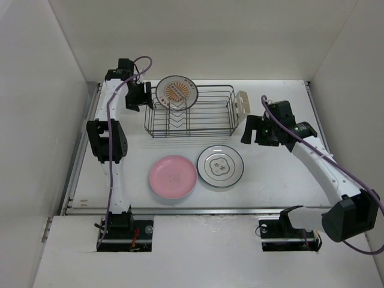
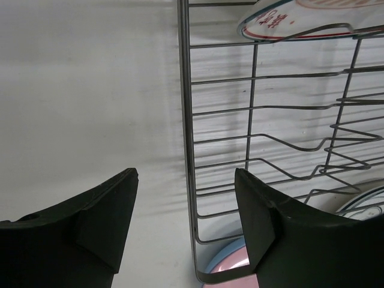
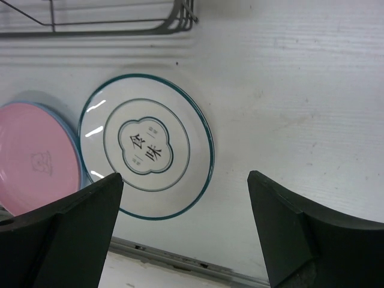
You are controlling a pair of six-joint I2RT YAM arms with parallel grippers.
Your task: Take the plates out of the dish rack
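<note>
**One plate standing in the rack**

The left gripper [image 1: 139,96] hung partly open and empty at the left end of the dish rack [image 1: 191,135]. The orange-sunburst plate [image 1: 177,92] stood upright in the rack's far left corner. In front lay the pink plate [image 1: 173,177], perhaps atop a blue one, with the dark-rimmed plate [image 1: 220,165] just beside it. The right gripper [image 1: 252,129], spread and empty, hovered near the rack's right end.

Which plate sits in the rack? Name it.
The orange-sunburst plate, propped in the dish rack; the pink plate and dark-rimmed plate lie flat on the table.
</note>
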